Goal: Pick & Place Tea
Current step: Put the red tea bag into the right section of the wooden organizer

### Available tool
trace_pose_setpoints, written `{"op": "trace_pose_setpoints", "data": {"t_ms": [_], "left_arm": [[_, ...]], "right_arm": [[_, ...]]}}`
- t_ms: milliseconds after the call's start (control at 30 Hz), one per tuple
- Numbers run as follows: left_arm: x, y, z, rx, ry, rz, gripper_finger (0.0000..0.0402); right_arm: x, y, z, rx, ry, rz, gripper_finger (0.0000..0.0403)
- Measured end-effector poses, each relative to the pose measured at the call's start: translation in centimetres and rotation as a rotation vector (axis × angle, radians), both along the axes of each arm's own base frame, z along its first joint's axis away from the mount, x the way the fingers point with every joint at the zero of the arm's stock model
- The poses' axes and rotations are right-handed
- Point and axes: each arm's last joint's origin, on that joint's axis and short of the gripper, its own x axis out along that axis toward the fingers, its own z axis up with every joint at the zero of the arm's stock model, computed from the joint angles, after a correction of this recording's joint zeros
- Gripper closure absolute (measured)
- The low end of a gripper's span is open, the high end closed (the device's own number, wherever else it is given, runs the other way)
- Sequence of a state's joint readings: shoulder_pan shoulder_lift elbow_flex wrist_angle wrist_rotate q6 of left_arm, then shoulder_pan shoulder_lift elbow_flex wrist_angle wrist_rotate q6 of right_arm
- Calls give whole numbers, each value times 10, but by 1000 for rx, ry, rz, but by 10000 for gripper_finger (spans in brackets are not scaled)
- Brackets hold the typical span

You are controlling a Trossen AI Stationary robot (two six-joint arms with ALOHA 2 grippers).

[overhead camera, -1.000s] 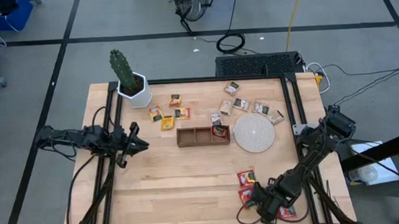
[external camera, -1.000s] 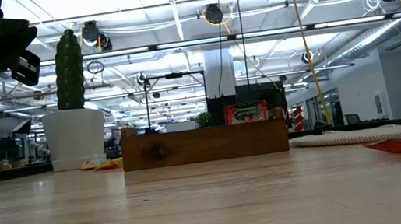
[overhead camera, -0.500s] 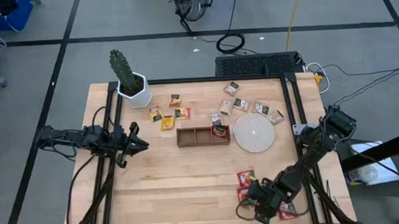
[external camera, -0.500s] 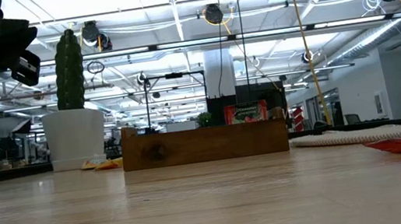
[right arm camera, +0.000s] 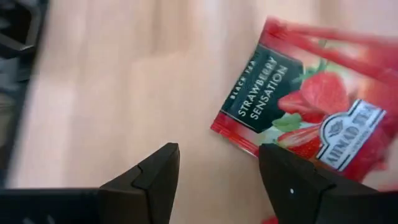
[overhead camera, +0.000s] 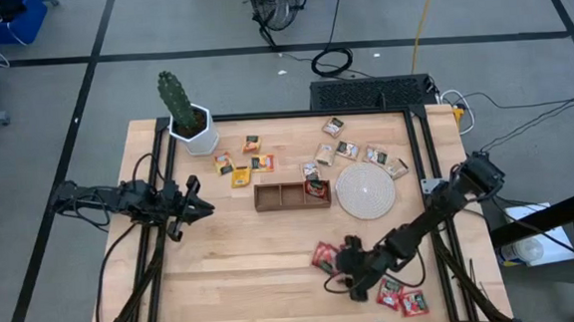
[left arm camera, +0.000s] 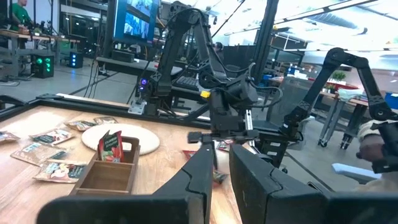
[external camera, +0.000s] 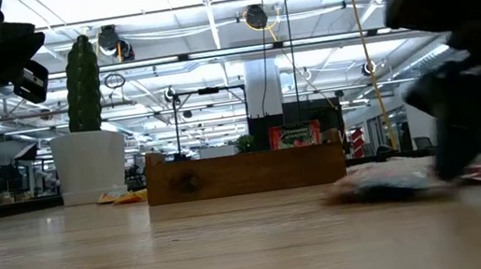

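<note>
Left end effector (overhead camera: 202,208) waits with fingers nearly clenched and empty over the desk's (overhead camera: 233,264) left edge, well away from the wooden tray (overhead camera: 291,195), where one red sachet (overhead camera: 316,188) stands in the right-hand compartment. Right end effector (overhead camera: 346,273), fingers spread and empty, hovers low at the desk's front just beside a red strawberry sachet (right arm camera: 317,118) lying flat; the pick looks under way, and next calls for straddling and closing on it. A second ago it sat farther right, over the red sachets (overhead camera: 400,296) near the corner.
</note>
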State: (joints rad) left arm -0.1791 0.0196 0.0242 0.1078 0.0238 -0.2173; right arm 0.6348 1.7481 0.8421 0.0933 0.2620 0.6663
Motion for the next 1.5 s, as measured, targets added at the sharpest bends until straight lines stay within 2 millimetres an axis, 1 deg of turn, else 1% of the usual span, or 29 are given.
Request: {"op": "trace_pose_setpoints", "data": {"t_ms": [133, 300, 367, 433, 500, 567, 633, 700, 800, 900, 1000, 1067, 1200, 1267, 1400, 1500], "left_arm": [[0, 0, 0, 0, 1, 0, 344], [0, 0, 0, 0, 0, 0, 344], [0, 0, 0, 0, 0, 0, 344], [0, 0, 0, 0, 0, 0, 344], [0, 0, 0, 0, 1, 0, 344], [0, 0, 0, 0, 0, 0, 344], [0, 0, 0, 0, 2, 0, 344], [0, 0, 0, 0, 0, 0, 344], [0, 0, 0, 0, 1, 0, 344], [0, 0, -1, 1, 4, 0, 344], [0, 0, 0, 0, -2, 0, 344], [0, 0, 0, 0, 2, 0, 344], [0, 0, 0, 0, 3, 0, 344], [0, 0, 0, 0, 0, 0, 344], [0, 0, 0, 0, 1, 0, 344], [0, 0, 0, 1, 3, 0, 344]], "right_arm": [[9, -11, 2, -159, -84, -8, 198], [17, -17, 12, -354, -214, 49, 202], [16, -19, 19, -370, -230, 31, 208], [13, -24, 28, -331, -206, -11, 213], [8, -33, 39, -253, -121, -141, 220], [1, -44, 55, -185, 17, -247, 229], [-8, -53, 65, -128, 181, -328, 240], [-13, -56, 70, -66, 282, -369, 248], [-12, -57, 73, 67, 336, -365, 255], [-6, -51, 70, 197, 321, -289, 256], [-3, -47, 63, 273, 262, -257, 258], [-6, -49, 56, 283, 263, -279, 260], [-21, -55, 34, 290, 351, -375, 268], [-27, -54, 27, 299, 370, -396, 272], [-34, -51, 21, 300, 375, -381, 285], [-34, -47, 21, 311, 348, -368, 310]]}}
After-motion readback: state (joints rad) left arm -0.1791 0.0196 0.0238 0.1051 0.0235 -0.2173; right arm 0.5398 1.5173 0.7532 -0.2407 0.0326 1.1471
